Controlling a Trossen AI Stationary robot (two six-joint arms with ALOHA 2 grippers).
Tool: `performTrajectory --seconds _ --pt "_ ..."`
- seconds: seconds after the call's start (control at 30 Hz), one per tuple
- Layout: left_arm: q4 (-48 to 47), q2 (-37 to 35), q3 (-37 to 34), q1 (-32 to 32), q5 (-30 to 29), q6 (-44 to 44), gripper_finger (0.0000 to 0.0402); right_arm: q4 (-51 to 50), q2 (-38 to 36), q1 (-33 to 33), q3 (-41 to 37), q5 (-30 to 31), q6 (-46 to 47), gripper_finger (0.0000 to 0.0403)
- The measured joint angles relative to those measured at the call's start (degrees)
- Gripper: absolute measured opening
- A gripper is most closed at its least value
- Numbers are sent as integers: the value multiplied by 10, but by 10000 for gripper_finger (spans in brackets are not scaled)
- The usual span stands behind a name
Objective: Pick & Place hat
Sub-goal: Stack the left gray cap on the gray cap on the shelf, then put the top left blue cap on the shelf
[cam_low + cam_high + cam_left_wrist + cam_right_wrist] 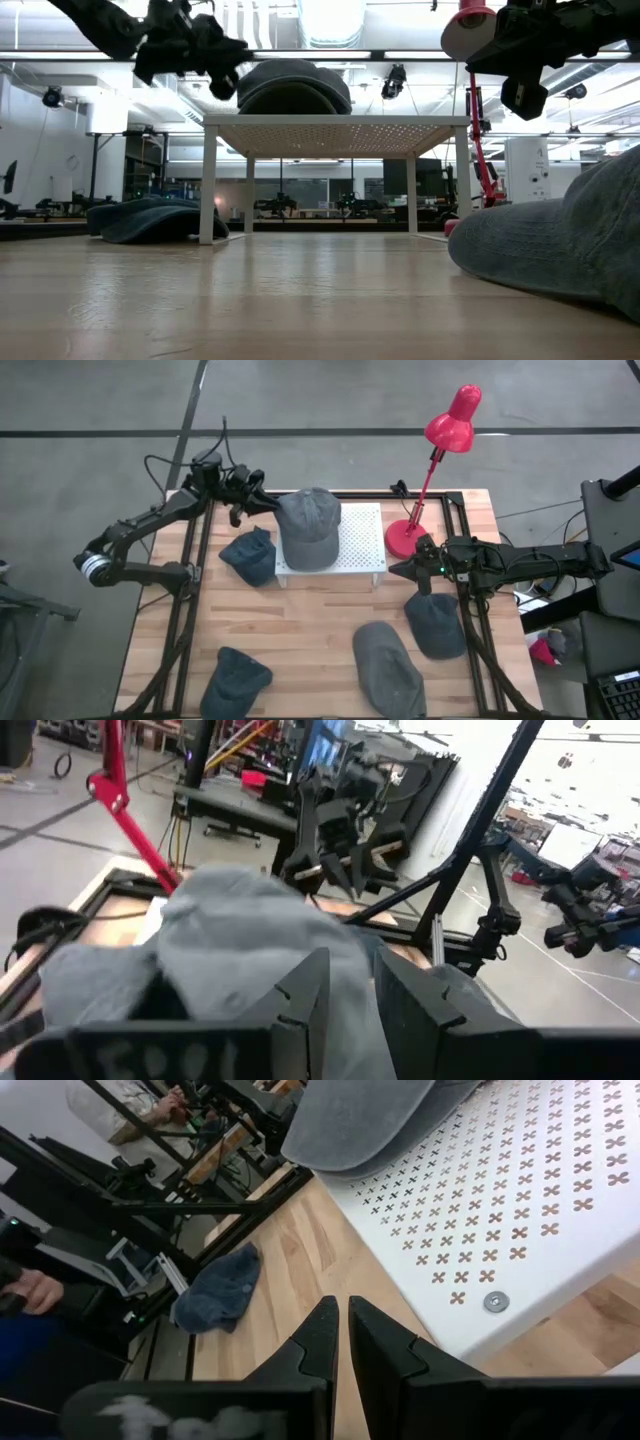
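My left gripper (262, 503) hovers at the far-left edge of the small white perforated stand (362, 540), its fingers (300, 1010) parted only a little, and I cannot tell whether they pinch the grey fabric cap (308, 526) lying on top of that stand, crown up, toward its left half. My right gripper (404, 570) hangs just right of the stand, clenched on nothing. A darker blue-grey cap (250, 555) lies on the wooden table (310, 620) left of the stand
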Motion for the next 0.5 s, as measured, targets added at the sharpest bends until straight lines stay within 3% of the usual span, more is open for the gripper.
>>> performTrajectory --seconds 0.27,0.5 --pt "-6 -82 3 0 0 -51 87 0 0 0 0 0 0 27" --pt "-111 -174 3 -11 -37 -62 87 0 0 0 0 0 -1 27"
